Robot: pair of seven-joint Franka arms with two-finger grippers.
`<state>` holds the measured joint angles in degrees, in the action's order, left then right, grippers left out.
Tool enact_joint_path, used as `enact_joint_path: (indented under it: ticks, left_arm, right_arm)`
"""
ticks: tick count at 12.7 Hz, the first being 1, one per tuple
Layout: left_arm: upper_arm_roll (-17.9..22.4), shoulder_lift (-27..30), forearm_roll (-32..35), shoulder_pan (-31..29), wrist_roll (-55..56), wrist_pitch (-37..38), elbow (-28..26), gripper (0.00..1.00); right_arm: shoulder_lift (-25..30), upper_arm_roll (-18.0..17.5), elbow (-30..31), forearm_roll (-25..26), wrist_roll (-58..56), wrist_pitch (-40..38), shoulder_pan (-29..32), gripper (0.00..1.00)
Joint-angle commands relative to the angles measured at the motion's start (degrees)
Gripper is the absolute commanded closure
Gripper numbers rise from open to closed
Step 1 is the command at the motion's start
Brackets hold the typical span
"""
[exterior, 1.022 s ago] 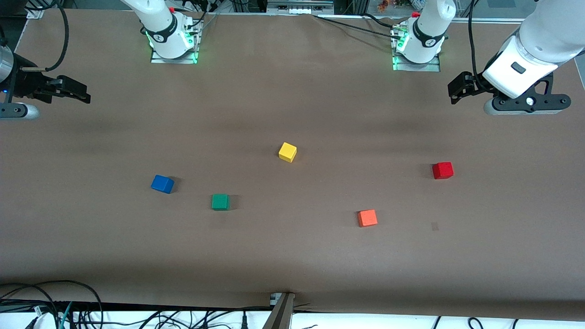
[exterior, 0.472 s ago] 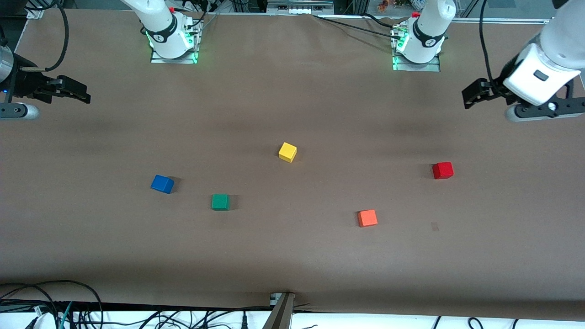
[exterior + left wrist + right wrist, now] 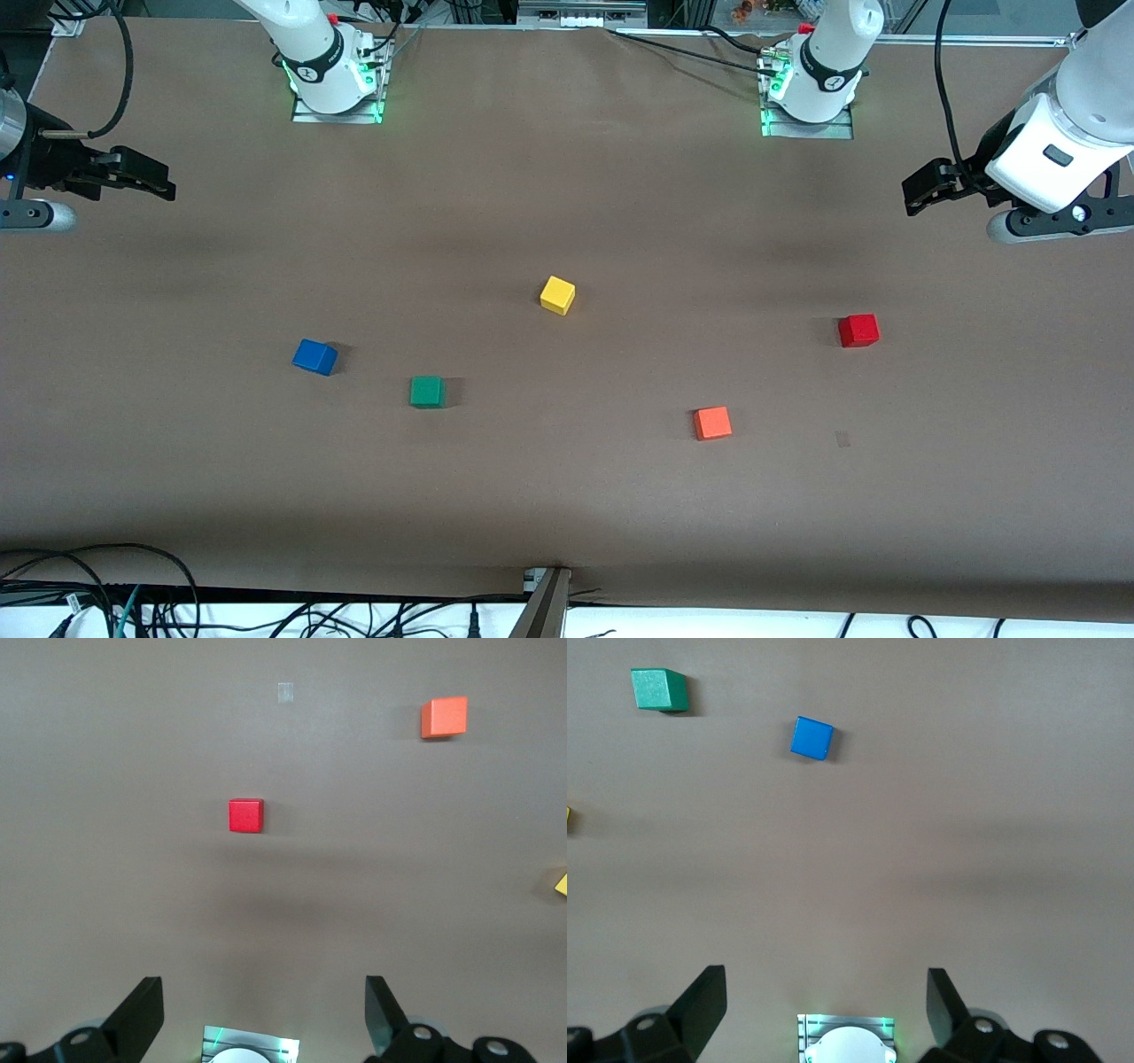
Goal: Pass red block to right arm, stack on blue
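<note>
the left gripper [image 3: 921, 188] has moved a bit since a moment ago: it slid from the upper right of the front view out toward the right edge, and it hangs there now over bare table [image 3: 567, 496], up and away from the red block [image 3: 858, 330]. its two fingers are spread wide with nothing between them. the right gripper [image 3: 151, 182] has not moved at all; it waits at the upper left edge of the front view, fingers wide too, holding nothing. so no block has been picked up yet, and i think the left arm is only getting ready to go down to the red one

the red block is a small bright red cube, sitting flat on the table at the middle right of the front view, with the orange block [image 3: 712, 423] lower down and well apart. in the left wrist view it lies by itself [image 3: 246, 815]. the blue block [image 3: 314, 357] is at the middle left, near the green block [image 3: 427, 391]
</note>
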<state>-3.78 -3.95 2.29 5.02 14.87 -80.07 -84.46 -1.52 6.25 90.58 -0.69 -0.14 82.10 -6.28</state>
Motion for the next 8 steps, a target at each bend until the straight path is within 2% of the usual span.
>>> enact_joint_path:
  ticks: [1, 6, 8]
  left_arm:
    - [-0.2, -0.1, 1.0, -0.5, 0.2, 0.4, 0.0, 0.00]
    - [-0.2, -1.0, 1.7, -1.0, -0.2, -2.6, -0.7, 0.00]
    - [-0.2, 0.4, 1.8, -2.1, -0.5, -3.8, -4.1, 0.00]
  right_arm:
    - [0.6, 0.1, -0.1, -0.6, 0.7, -0.7, 0.0, 0.00]
    - [0.6, 0.0, -0.1, -0.6, 0.7, -0.6, 0.0, 0.00]
    - [0.6, 0.0, -0.1, -0.6, 0.7, -0.6, 0.0, 0.00]
